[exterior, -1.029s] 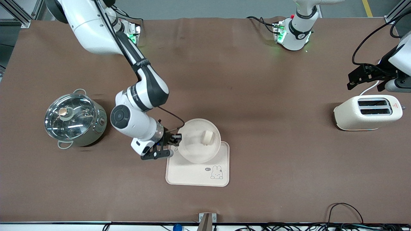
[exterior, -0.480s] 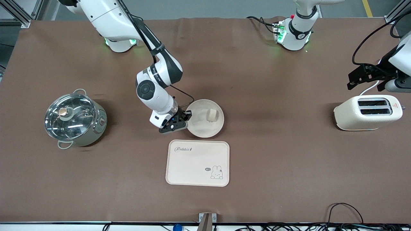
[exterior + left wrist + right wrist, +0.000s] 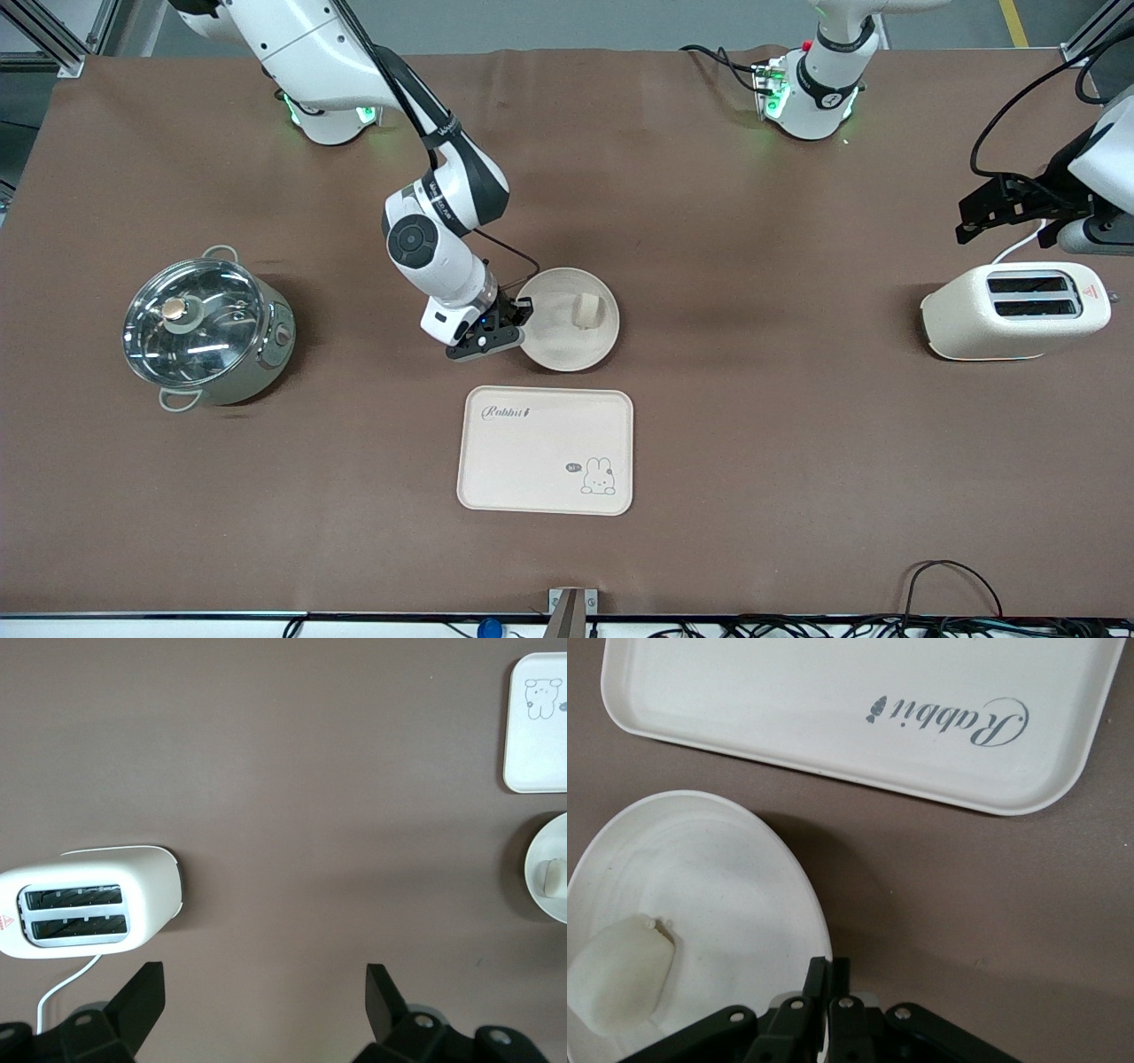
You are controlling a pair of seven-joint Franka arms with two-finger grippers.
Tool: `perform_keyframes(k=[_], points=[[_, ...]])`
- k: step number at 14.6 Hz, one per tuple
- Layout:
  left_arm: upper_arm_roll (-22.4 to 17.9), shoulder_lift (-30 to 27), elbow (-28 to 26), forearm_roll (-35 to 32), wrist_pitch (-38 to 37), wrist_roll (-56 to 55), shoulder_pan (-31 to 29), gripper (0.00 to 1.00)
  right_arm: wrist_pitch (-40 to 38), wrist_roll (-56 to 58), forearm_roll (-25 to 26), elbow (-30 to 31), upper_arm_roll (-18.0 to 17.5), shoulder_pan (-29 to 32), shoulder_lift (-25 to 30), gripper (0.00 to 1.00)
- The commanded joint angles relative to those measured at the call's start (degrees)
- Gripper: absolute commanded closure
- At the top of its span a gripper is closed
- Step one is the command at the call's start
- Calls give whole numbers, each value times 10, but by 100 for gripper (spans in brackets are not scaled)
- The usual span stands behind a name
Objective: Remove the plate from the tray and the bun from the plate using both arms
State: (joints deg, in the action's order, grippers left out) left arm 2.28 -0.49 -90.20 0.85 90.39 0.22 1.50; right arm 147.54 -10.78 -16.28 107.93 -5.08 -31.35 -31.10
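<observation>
The round cream plate [image 3: 563, 344] [image 3: 718, 877] is pinched at its rim by my right gripper [image 3: 523, 313] [image 3: 830, 970], whose jaws are shut on the edge. It sits just off the tray, on the side farther from the front camera. The pale bun [image 3: 585, 311] [image 3: 620, 979] lies inside the plate, away from the gripped edge. At the left arm's end of the table my left gripper [image 3: 1005, 221] [image 3: 266, 992] hangs open over bare table beside the toaster, holding nothing. The plate [image 3: 539, 859] and bun [image 3: 554, 877] also show far off in the left wrist view.
A rectangular cream tray [image 3: 532, 452] [image 3: 833, 691] [image 3: 536, 735] with a rabbit drawing lies nearer the front camera than the plate. A steel pot with a glass lid [image 3: 208, 328] stands toward the right arm's end. A cream toaster [image 3: 1014, 310] [image 3: 89, 912] stands toward the left arm's end.
My right arm has carried the plate with the bun off the tray, away from the front camera, then slowed. The left arm has barely moved.
</observation>
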Motion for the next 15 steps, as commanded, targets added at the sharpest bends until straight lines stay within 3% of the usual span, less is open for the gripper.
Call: perform_keyframes(k=[1,6,7,8,9,10,13,15], points=[[1,0,5,-9,-10,-2,0,0,7,9,-9,18,0,4,13,98],[1,1,5,-9,-11,-2,-1,0,6,8,-9,-1,0,5,-10,96],[1,1,5,-9,-12,-1,-1,0,6,8,-9,-7,0,6,-14,85],[1,1,5,-9,-12,-1,0,0,3,8,-9,-13,0,8,-18,64],[1,1,5,-9,-12,-1,-1,0,0,8,-9,-18,1,7,-21,23],[2,1,5,-9,-12,0,-1,0,-1,7,-9,-18,2,8,-20,3],[1,1,4,-9,-12,-1,0,0,-36,7,-9,-33,6,14,-7,0],[2,1,4,3,-21,7,-2,0,-130,8,-2,-66,9,41,35,0]])
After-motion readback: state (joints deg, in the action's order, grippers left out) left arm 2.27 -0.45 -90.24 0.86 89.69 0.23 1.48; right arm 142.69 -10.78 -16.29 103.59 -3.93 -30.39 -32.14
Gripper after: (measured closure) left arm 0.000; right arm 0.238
